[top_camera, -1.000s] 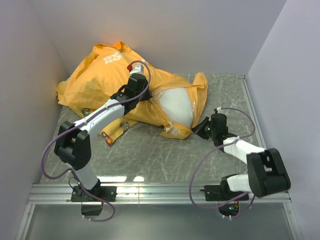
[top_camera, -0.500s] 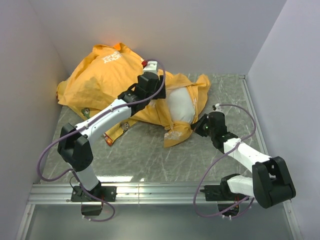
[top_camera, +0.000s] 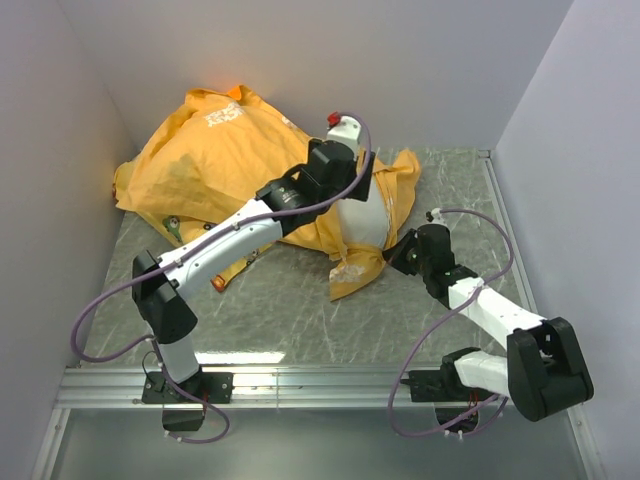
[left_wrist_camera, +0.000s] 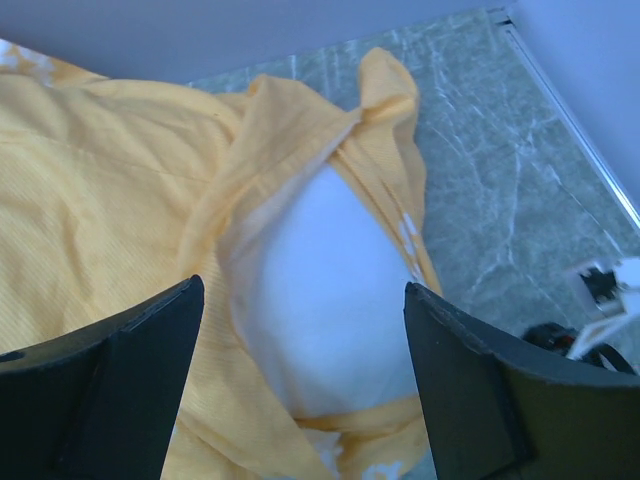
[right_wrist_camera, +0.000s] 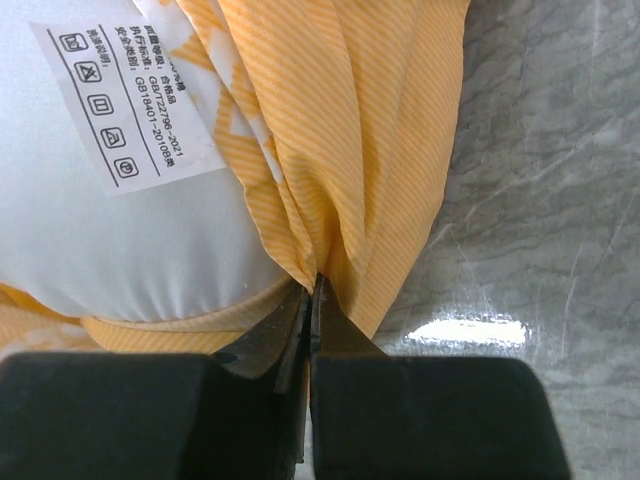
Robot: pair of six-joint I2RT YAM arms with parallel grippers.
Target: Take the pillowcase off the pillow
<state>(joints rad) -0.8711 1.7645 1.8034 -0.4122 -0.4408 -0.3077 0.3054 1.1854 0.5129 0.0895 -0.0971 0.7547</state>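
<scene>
Swinging the wide-open left gripper rightward, hovering over the pillow poking white from the pillowcase on the table; pinching its orange hem tight in the right gripper, readying to pull them apart.

The left gripper is now further right, over the bare white end of the pillow instead of the middle of the pillowcase. The right gripper still holds the edge of the cloth, whose near corner reaches further forward.
</scene>
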